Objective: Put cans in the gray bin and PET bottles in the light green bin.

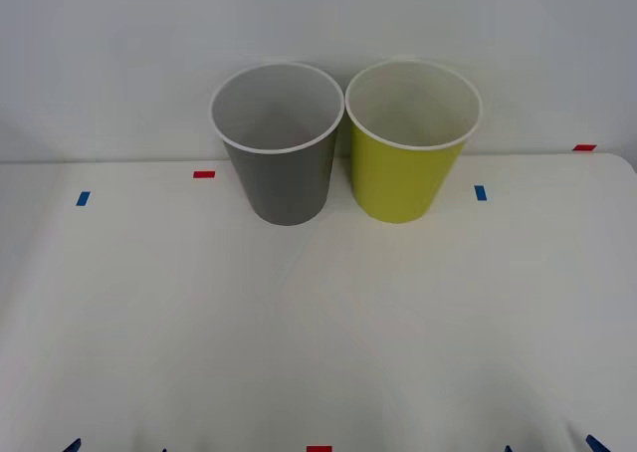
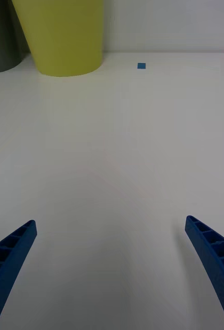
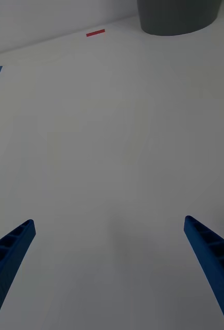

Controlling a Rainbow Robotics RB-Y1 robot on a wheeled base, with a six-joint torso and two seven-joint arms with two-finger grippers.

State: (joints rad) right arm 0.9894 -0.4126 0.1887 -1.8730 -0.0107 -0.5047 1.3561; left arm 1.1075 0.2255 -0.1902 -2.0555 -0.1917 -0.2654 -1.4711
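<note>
You are looking at a white table with the gray bin and the light green bin standing upright side by side at the far edge, rims almost touching, gray toward your robot's left, green toward its right. Both are showing pale insides; nothing is visible in the part of either interior that the front view is showing. The left gripper is hanging low over bare tabletop at the near edge, fingers spread wide and holding nothing, with the gray bin's base ahead to the right and well apart from it. The right gripper is doing the same on its side, fingers apart and empty, facing the light green bin with a sliver of gray beside it. No can or bottle is lying on the table within these views, so you are not getting a bearing from fingers to object, nor a long axis to line up on. The relation you are left working with is arm to bin: left is nearer gray, right is nearer green. Small red and blue tape marks are dotting the table. Judging by this, either the sorting is done or an item is yet to arrive.
</note>
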